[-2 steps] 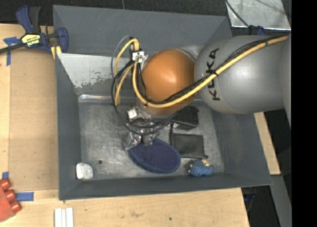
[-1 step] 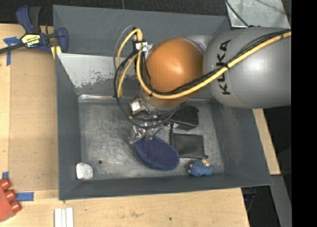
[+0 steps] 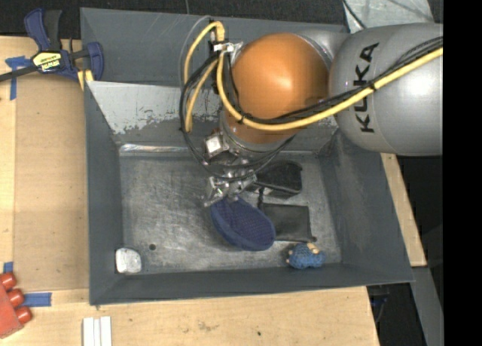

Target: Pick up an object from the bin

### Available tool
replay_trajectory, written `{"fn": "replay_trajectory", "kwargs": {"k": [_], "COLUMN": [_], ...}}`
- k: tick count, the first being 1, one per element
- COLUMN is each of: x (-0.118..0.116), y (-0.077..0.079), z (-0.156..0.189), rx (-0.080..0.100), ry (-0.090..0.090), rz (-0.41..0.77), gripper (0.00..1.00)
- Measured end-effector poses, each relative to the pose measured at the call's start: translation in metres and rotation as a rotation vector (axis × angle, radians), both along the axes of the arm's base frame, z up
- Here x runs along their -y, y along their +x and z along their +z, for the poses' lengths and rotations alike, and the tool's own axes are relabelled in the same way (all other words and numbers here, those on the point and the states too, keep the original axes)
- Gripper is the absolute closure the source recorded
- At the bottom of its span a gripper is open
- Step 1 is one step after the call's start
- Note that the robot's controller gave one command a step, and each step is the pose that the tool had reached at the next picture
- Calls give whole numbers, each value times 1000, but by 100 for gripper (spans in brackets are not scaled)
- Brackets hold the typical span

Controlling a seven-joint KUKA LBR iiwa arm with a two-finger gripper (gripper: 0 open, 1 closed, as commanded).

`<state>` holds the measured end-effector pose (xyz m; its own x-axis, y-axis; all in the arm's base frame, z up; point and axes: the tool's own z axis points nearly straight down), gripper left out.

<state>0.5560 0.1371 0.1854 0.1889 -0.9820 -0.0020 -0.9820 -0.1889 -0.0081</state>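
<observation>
One dark blue, rounded fabric piece [image 3: 242,225] lies on the bin [image 3: 102,209] floor, middle toward the front. The gripper [image 3: 226,190] is right down at its upper left edge, though how wide the claw is, or whether it has any grip, cannot be told. Just right sit two flat black things, one [image 3: 285,177] behind and one [image 3: 292,221] touching the fabric, a small blue lumpy toy [image 3: 303,258] by the front wall, a pale little object [image 3: 128,261] front left, and overhead the orange cover [image 3: 279,73] blocks the back floor while the silver arm [image 3: 399,111] reads "KUKA".
</observation>
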Motion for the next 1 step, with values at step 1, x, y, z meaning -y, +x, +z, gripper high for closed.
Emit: {"fn": "replay_trajectory", "kwargs": {"k": [1], "x": [0], "y": [1], "z": [8], "rx": [-3], "ry": [0], "rz": [-2], "gripper": [100]}}
